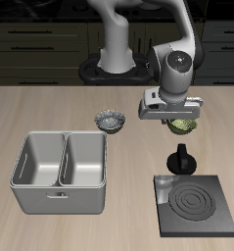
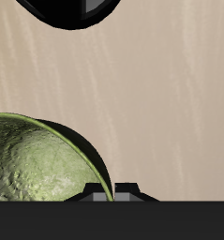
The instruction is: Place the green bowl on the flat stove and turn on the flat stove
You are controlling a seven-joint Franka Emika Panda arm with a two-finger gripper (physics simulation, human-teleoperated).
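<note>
Gripper (image 1: 181, 117) hangs above the table, fingers pinching the green bowl (image 1: 183, 125) by its rim, still on the table behind the flat stove (image 1: 195, 204), with the stove's black knob between them.

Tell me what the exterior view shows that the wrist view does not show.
Only the exterior view shows the flat stove's hotplate, the grey basin, the grey-white bowl, and the arm. Only the wrist view shows the bumpy inner surface of the green bowl from close by. Both show the green bowl at the pincer and the wooden table.
</note>
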